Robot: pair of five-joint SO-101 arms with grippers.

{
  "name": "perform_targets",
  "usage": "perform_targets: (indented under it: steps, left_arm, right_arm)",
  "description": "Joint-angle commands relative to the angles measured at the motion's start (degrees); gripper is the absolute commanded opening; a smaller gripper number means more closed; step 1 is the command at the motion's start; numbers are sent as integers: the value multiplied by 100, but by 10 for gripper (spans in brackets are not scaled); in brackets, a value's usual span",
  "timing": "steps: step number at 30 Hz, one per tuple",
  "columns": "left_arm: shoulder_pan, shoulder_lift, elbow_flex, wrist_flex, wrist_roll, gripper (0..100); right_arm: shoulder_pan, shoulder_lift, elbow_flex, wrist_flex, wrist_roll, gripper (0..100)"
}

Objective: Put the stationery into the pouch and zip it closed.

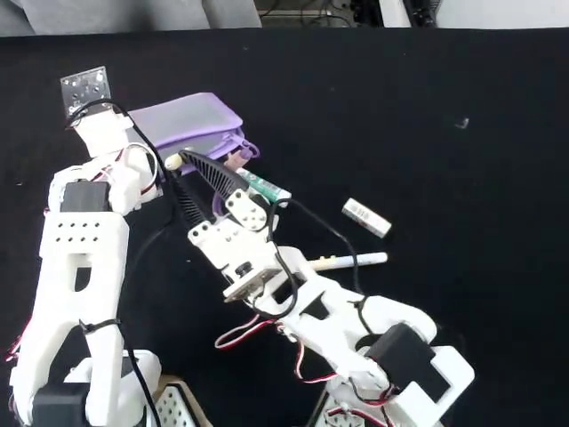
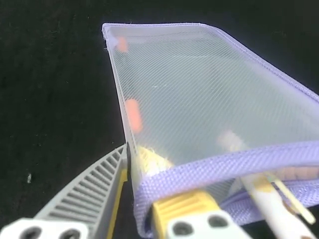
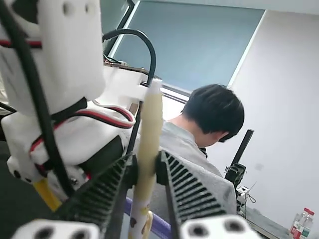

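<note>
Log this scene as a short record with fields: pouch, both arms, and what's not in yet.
pouch: purple mesh, unzipped, back left of table
left gripper: jaws shut on pouch rim
right gripper: jaws shut on cream pen at pouch opening
inside pouch: orange item seen through mesh
loose: white pen, small white block

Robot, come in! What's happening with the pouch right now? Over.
Left gripper shut on pouch edge. Right gripper shut on cream pen at pouch mouth. White pen, small white block loose on table. Green-and-white stick lies by the mouth.
</note>
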Motion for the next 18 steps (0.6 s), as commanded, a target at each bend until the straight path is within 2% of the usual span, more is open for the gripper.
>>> perform_targets:
  steps: [1, 15, 18]
  left_arm:
    - [57, 70, 13, -18, -44, 29]
    - [-13, 70, 119, -44, -70, 29]
    - [-189, 70, 110, -53, -70, 29]
  right_arm:
    - [176, -31, 66, -132, 35, 125]
    - [255, -224, 585, -79, 105, 128]
    - [255, -646, 892, 167, 747, 127]
